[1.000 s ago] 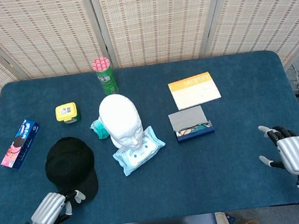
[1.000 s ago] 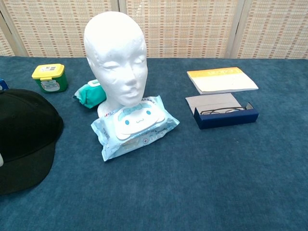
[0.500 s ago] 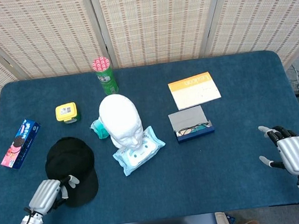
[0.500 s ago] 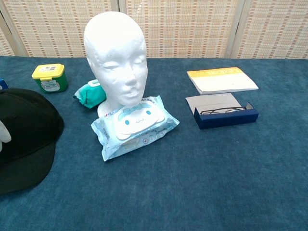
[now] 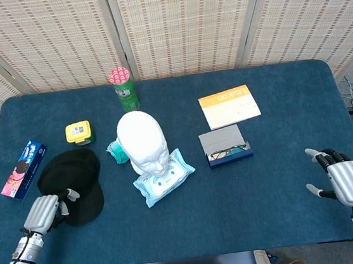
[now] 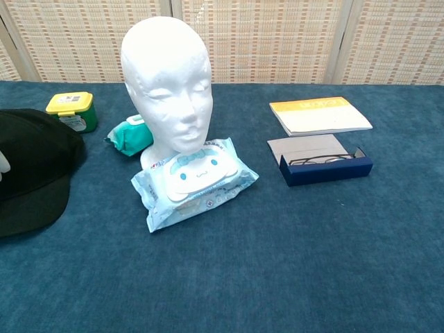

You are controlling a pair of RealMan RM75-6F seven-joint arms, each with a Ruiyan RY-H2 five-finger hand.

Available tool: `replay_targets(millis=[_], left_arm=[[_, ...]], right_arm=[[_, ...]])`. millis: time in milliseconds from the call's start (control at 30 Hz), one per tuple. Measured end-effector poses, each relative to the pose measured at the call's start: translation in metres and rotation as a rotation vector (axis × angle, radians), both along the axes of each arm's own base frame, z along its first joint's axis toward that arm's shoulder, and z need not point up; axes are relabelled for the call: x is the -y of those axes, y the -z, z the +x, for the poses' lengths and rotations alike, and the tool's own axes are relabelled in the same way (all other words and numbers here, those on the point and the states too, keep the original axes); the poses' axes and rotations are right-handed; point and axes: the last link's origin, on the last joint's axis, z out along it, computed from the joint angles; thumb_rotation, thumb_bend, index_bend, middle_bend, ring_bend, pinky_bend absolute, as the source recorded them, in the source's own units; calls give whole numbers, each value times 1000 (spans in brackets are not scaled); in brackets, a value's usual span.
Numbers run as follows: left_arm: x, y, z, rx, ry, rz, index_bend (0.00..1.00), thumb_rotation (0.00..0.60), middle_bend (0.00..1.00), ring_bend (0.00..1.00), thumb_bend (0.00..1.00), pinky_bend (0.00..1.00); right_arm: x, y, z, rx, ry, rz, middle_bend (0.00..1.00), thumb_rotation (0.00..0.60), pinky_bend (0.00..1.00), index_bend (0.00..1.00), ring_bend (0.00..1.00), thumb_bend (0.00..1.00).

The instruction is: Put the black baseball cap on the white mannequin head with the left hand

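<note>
Head view: black baseball cap [image 5: 71,184] lies flat on the counter [image 5: 284,177] toward its left edge, brim pointing at the near edge, crown toward the far side. The left hand [image 5: 42,213] sits at the near-left rim of the cap, its fingers [image 5: 66,197] curled against the brim; it seems to pinch the brim edge, though the contact itself is too small to read for certain. The white mannequin head [image 5: 142,140] stands upright to the right of the cap and slightly farther back, near the counter's middle, its base behind a blue wipes pack [image 5: 164,178]. So the carry runs rightward and up, over the crown of the head. The right hand [image 5: 343,180] hangs near the near-right corner, fingers apart, holding nothing, well apart from everything.

Chest view: the cap [image 6: 31,166] shows at the left frame edge, brim toward the camera, and a sliver of white at that edge is probably the left hand. The mannequin head [image 6: 166,87] faces the near edge, turned slightly right. A yellow-lidded green tub [image 6: 69,111] sits just behind the cap.
</note>
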Motion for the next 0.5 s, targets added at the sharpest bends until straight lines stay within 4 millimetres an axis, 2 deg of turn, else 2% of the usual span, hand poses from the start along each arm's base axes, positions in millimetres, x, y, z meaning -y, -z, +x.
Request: replay_targets(millis=[167,333,433,500], left_arm=[[-13,-6,-6,-48,-20,45,376,600,377,275,886,322],[-6,-11,-5,-50,-17,56,375,600,357,272,850,325],[4,-13,-4,-62,-2,63,375,600,350,274,669,372],[12,-14,-4,-75,7,68,378,600,360,300,480,417]], right_arm=[[0,0,0,-1,0,2,401,600,401,238,260,0],[0,0,0,-1,0,1,401,600,401,238,260,0],[-1,0,1,2,-3,0,401,600,401,238,260,0],[-1,-1,1,7,-5,-2,401,600,401,238,260,0]])
